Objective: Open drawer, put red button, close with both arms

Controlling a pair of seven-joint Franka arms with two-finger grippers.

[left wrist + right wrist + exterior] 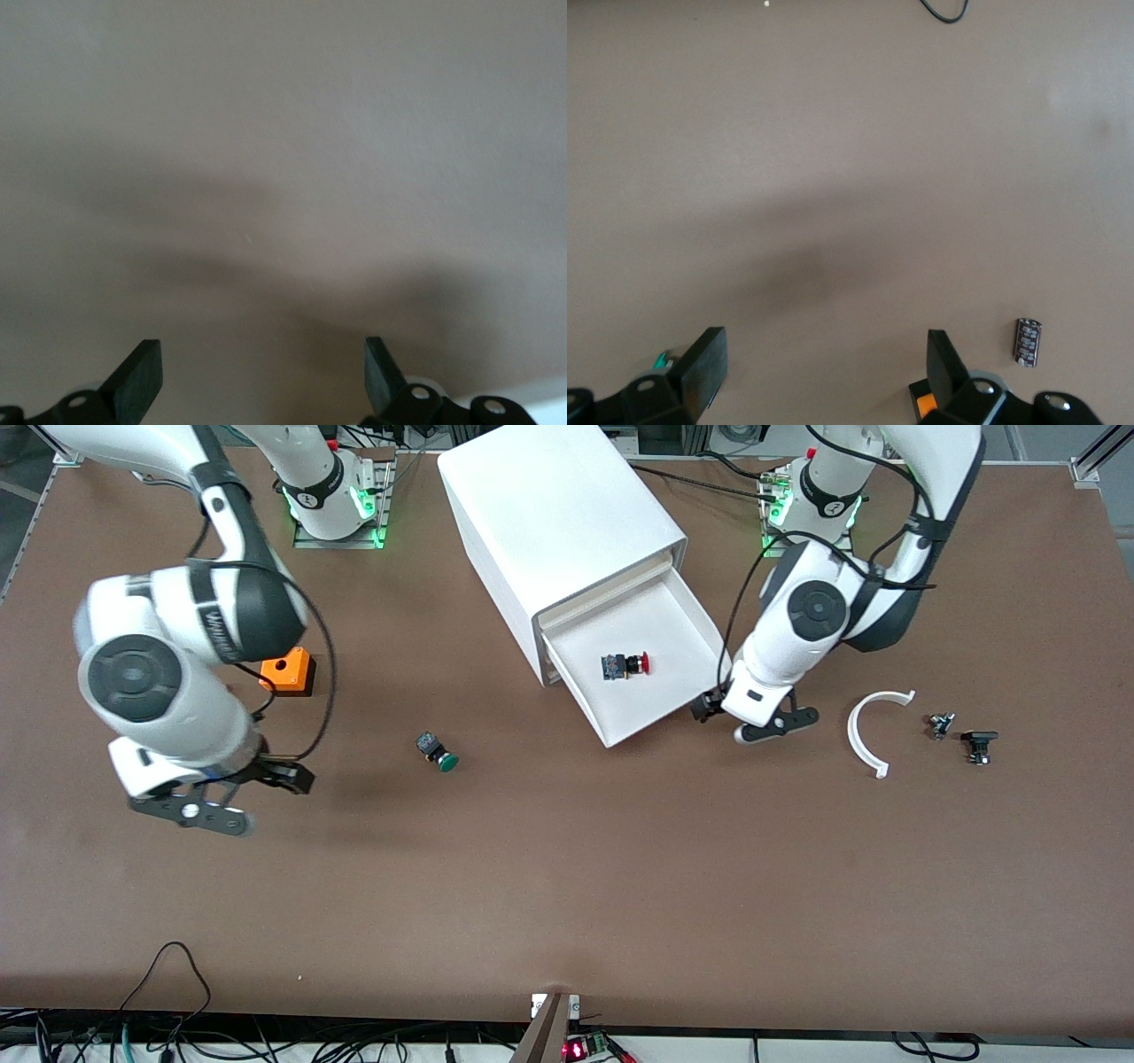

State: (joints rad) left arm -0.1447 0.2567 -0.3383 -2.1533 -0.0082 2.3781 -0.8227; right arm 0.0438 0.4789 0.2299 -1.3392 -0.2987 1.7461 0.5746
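Observation:
The white cabinet (558, 505) stands between the arms' bases with its lowest drawer (660, 704) pulled out toward the front camera. The red button (625, 664) lies on its side inside that drawer. My left gripper (744, 722) is open and empty just beside the drawer's front corner, on the left arm's side; its wrist view shows only bare table between its fingers (137, 381). My right gripper (235, 797) hangs open and empty over the table toward the right arm's end, with bare table between its fingers (700, 367).
A green-capped button (438, 751) lies nearer the front camera than the cabinet. An orange cube (289, 671) sits by the right arm. Toward the left arm's end lie a white curved piece (873, 731) and small black parts (979, 746). A small dark cylinder (1027, 342) shows near the right gripper.

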